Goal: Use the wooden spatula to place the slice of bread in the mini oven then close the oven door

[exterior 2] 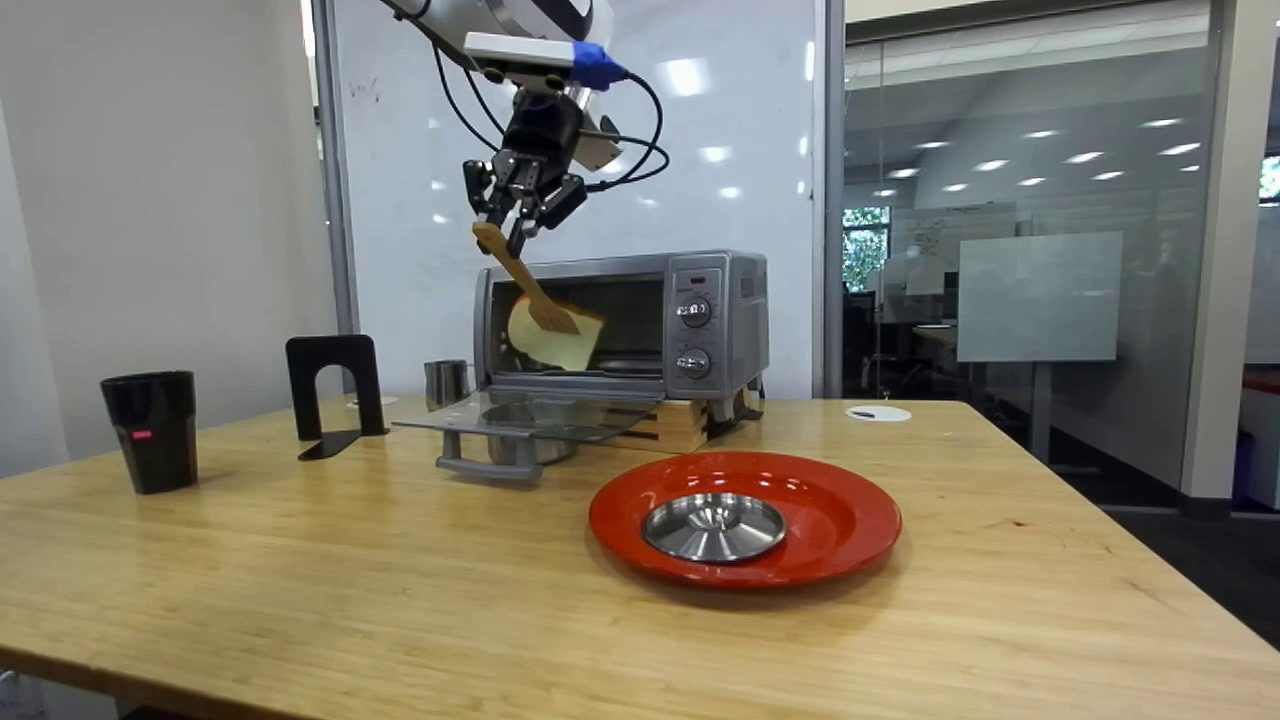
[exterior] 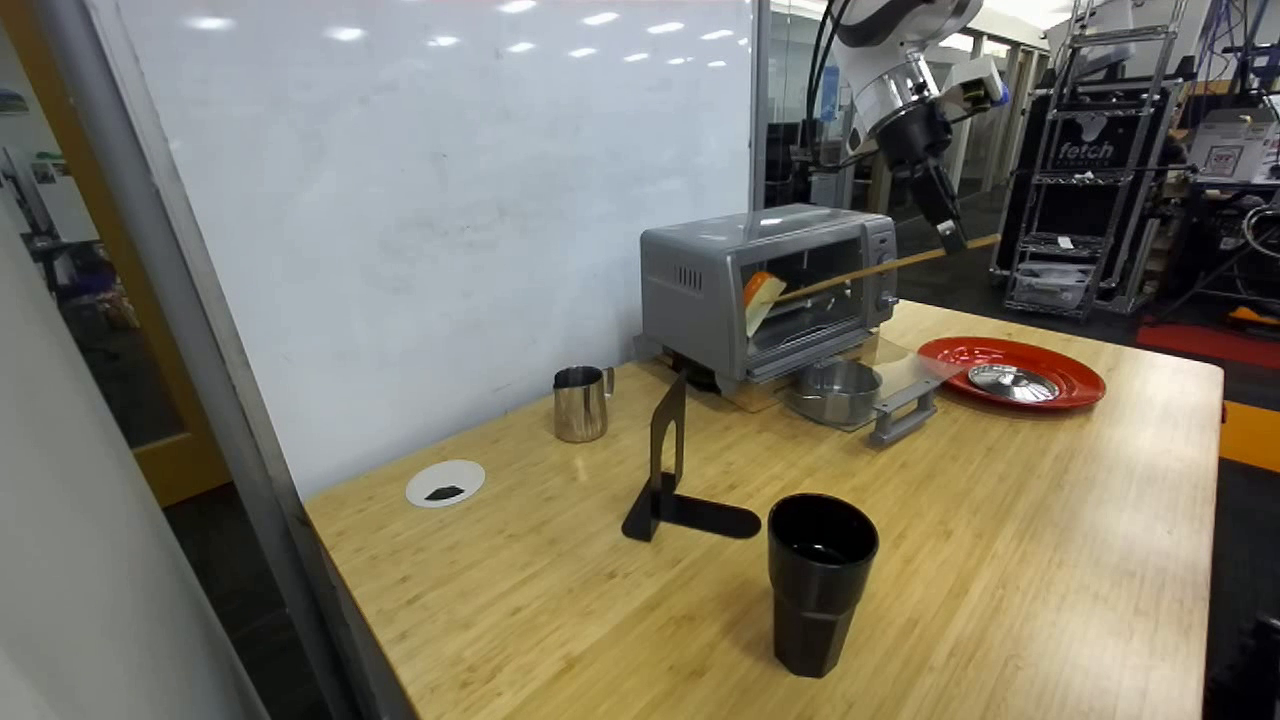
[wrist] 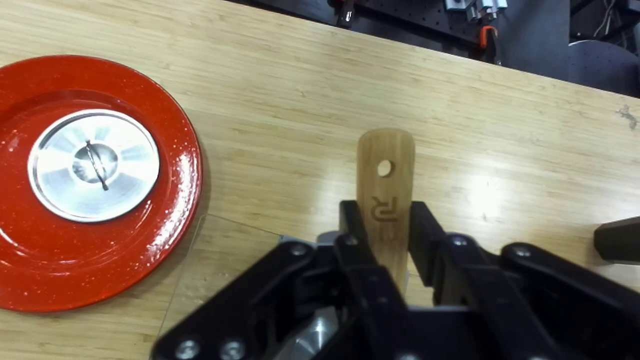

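In an exterior view, a red plate (exterior 2: 850, 520) was placed nearest on the table (exterior 2: 350, 580), and a metal lid (exterior 2: 714, 527) was laid upon it. Farther back, at the left, a black cup (exterior 2: 155, 430) was stood upright, with a black bookend (exterior 2: 345, 352) set behind it. The oven door (exterior 2: 470, 412) was lowered, nearly flat, and a metal pot (exterior: 840, 390) was placed beneath its glass (it could be seen through the pane). Above the door, the wooden spatula (exterior 2: 528, 285) was held slanting by the gripper (wrist: 386, 220); in the wrist view, its handle was seen pinched between the jaws, which were pressed on it from both sides. The slice of bread (exterior 2: 550, 348) was tilted steeply at the mouth of the mini oven (exterior 2: 694, 337), with the flat end of the spatula seen against its face; how deep inside it was could not be told. Farther, a metal jug (exterior 2: 446, 383) was put near the oven, before a whiteboard (exterior 2: 750, 90).
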You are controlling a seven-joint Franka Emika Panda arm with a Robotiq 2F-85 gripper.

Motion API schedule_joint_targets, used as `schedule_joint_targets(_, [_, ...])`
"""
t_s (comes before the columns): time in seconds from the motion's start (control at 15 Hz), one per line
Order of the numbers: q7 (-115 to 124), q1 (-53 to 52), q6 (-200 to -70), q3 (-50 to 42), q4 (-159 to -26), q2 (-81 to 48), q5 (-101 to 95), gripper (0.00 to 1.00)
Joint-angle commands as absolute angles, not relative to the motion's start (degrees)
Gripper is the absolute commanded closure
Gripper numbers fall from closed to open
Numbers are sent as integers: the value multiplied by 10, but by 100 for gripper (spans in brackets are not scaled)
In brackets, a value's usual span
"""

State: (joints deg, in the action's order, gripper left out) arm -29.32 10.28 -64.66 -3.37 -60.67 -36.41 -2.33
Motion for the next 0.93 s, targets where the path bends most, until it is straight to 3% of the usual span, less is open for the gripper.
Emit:
schedule_joint_targets(0.0, [-321, 107, -654, -31, -640, -335, -25, 93])
schedule_joint_targets(0.87, [-427, 111, -754, -33, -962, -138, -118, 93])
